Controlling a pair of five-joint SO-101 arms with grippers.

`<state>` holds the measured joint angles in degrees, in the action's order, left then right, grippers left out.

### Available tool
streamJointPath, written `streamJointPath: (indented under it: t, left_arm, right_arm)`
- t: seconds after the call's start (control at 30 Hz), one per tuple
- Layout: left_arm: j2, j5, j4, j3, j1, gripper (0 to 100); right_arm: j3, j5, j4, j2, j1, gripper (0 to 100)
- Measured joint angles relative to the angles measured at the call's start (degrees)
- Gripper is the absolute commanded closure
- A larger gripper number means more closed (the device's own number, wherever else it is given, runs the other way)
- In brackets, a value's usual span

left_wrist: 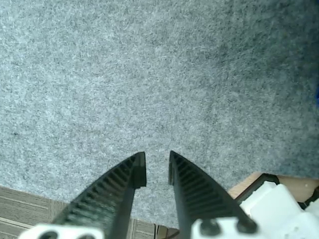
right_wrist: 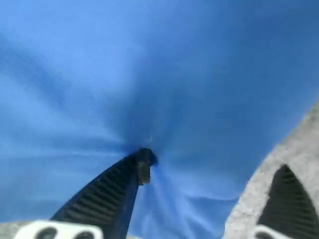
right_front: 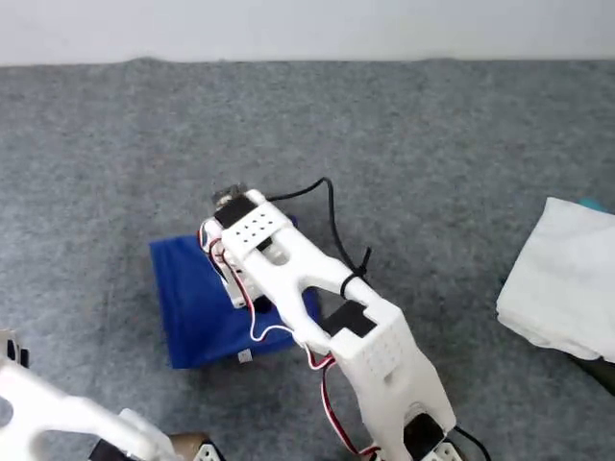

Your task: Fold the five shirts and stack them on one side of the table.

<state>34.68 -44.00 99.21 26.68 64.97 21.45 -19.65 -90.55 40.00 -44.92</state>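
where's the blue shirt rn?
High view: the blue shirt lies folded left of centre on the grey table, under the right arm's tool, far from the white shirt at the right edge.

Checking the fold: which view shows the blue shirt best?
High view: the folded blue shirt laid out, part under the right arm. Right wrist view is close on its cloth; left wrist view faces grey mat.

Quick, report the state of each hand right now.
Left hand: slightly open, holding nothing.
Right hand: wide open, one fingertip pressing into the blue shirt, nothing gripped.
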Motion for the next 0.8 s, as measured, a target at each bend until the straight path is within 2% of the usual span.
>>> streamJointPath:
  t: [0.23, 0.4, 0.67, 0.8]
  left_arm:
    - [0.0, 0.0, 0.0, 0.0, 0.0, 91]
    - [0.0, 0.0, 0.0, 0.0, 0.0, 91]
    - [0.0, 0.0, 0.0, 0.0, 0.0, 91]
    - [0.0, 0.0, 0.0, 0.0, 0.0, 91]
  right_arm:
    - [0.9, 2.5, 0.4, 2.3, 0.3, 99.6]
    - [0.9, 10.9, -0.7, 2.2, 0.6, 98.8]
    - [0.9, 17.5, -6.2, 2.4, 0.8, 98.9]
    - [0.8, 23.8, -9.5, 2.6, 3.1, 98.9]
